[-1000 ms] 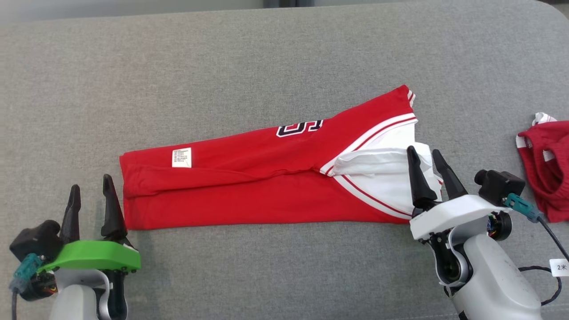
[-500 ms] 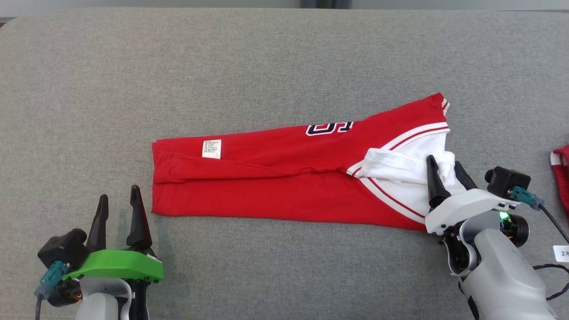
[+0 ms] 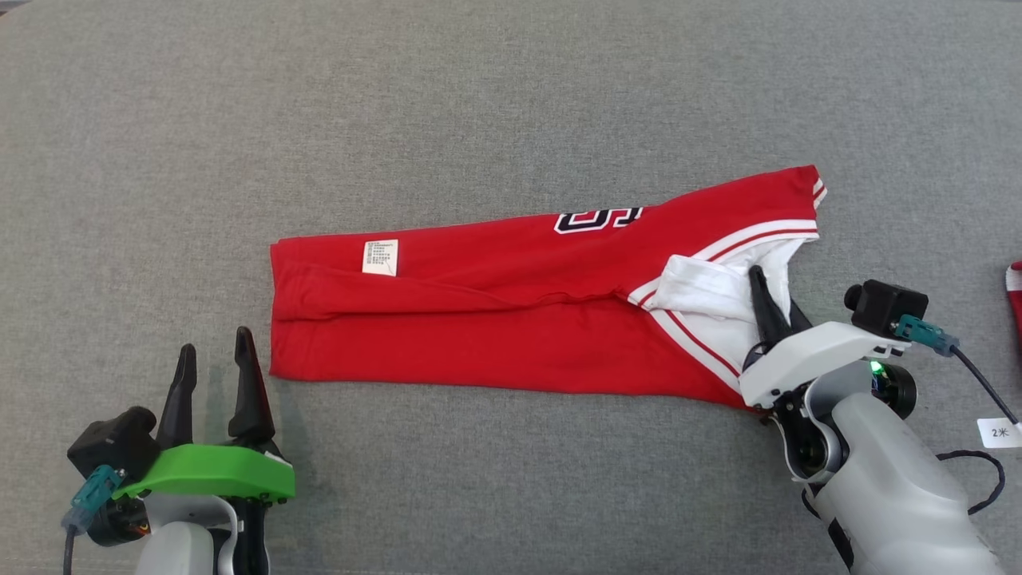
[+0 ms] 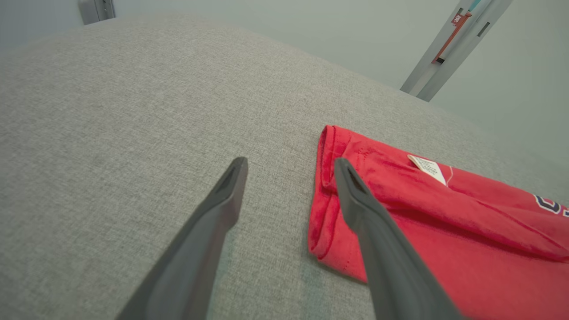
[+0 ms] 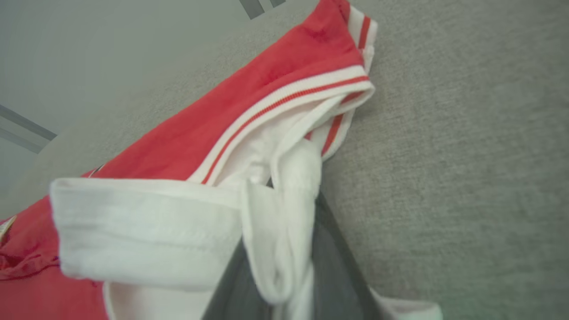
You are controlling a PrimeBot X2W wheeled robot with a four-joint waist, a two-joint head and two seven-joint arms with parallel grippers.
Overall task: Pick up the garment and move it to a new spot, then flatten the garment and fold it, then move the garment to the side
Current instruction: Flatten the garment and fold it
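— Which claw do we check first?

— The right gripper [image 3: 774,292]. Its two dark fingers are drawn close together with a bunch of white cloth [image 5: 280,249] nipped between them. That cloth belongs to the garment [image 3: 495,319], at its white-trimmed end.

— Can we see the tips?

— Not well. The cloth drapes over them in the right wrist view, so we'd say the pinch takes only the white fold, but we cannot be sure how many layers are in it.

— And the other claw?

— The left gripper [image 3: 215,343] stands spread wide and holds nothing. In the left wrist view its right-hand finger [image 4: 355,195] shows in front of the garment's red hemmed edge. From the head view it sits just beside the near left corner, and we cannot tell whether it touches.

— Where does the garment lie?

— Flat on the grey cushion [image 3: 479,120], folded into a long band between our two grippers. Its long axis runs left to right across the head view, the right end angled slightly away from us. The plain red end with the white label [image 3: 381,256] points to our left, and the striped white end points right.
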